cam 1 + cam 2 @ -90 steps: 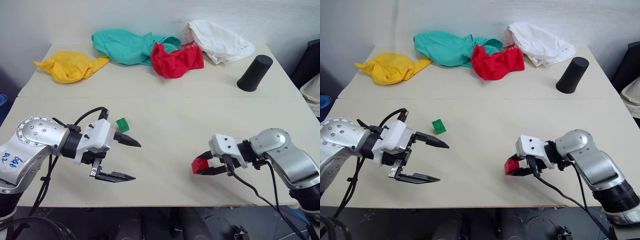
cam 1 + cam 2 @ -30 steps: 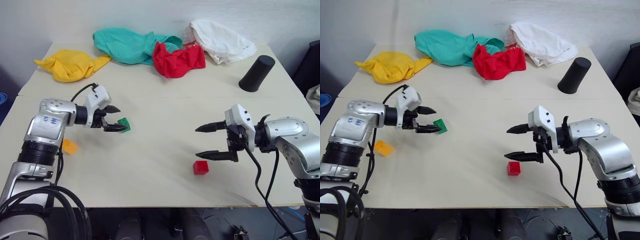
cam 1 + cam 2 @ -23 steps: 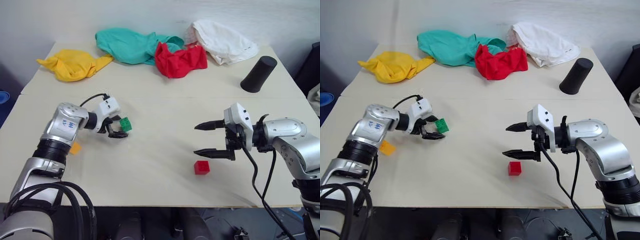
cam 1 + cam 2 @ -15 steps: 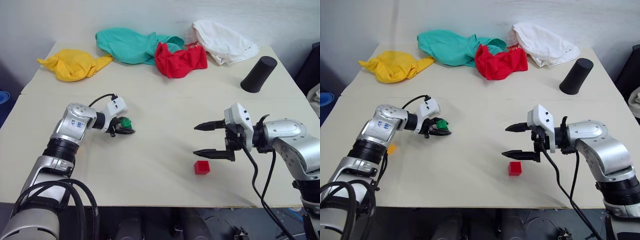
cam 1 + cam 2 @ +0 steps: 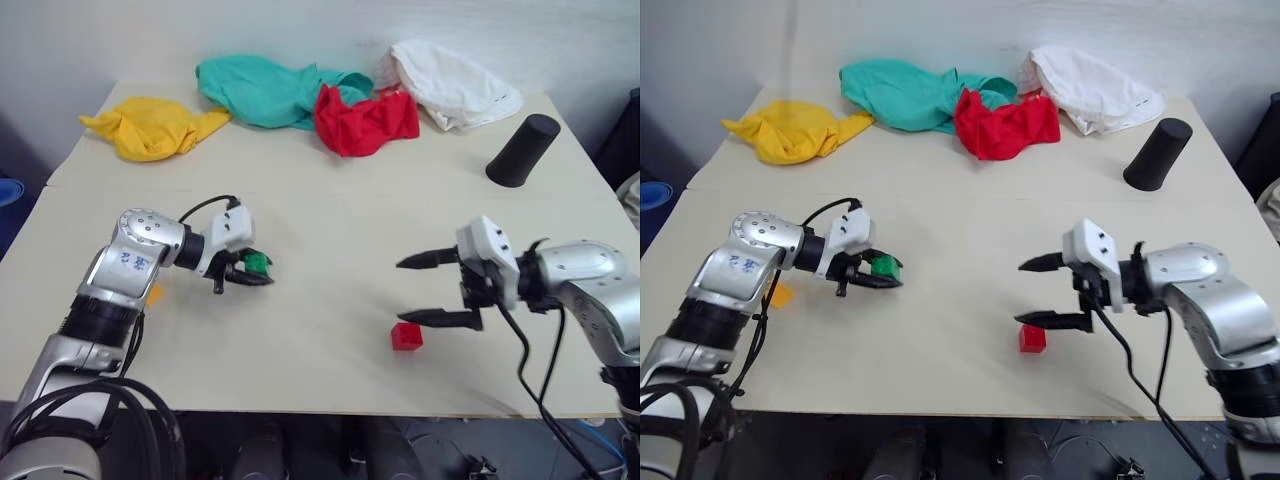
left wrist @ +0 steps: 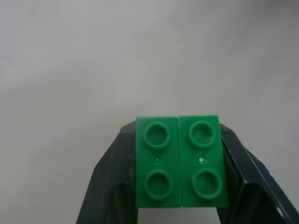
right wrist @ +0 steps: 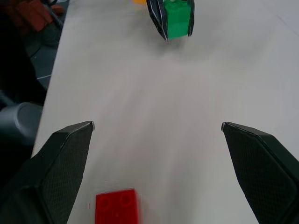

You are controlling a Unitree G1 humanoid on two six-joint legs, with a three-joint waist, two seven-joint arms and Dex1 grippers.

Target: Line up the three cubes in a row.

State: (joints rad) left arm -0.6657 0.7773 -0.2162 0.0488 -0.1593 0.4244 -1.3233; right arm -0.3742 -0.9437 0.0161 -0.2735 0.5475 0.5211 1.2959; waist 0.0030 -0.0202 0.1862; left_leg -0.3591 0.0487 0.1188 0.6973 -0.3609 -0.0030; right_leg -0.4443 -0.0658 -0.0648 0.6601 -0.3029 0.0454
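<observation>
Now the left tool [image 5: 257,272] is clamped on the green cube [image 5: 257,263]; its wrist view shows a black finger [image 6: 106,179] pressed against each side of the brick, studs facing the camera. A second ago that tool stood wide apart around the cube, which lay on the desk [image 5: 330,230]; half a second ago the fingers had not yet come together on it. Since then the left arm has drawn the cube a little nearer to the robot and toward the middle of the desk, and the cube sits between the fingertips just above the desk or on it; I cannot tell which. The right tool [image 5: 430,290] hangs with its fingers wide apart, as it did a second ago, holding nothing; it has hardly shifted. The red cube [image 5: 406,335] lies on the desk just below and beside the lower right finger, apart from it, in the same spot as before. The orange cube [image 5: 781,294] lies on the desk at the left, partly hidden behind the left forearm, well apart from the other two. At the far edge the yellow cloth [image 5: 155,126], teal cloth [image 5: 265,88], red cloth [image 5: 365,118] and white cloth [image 5: 450,82] lie unchanged, and so does the black cylinder [image 5: 522,150] at the right.
</observation>
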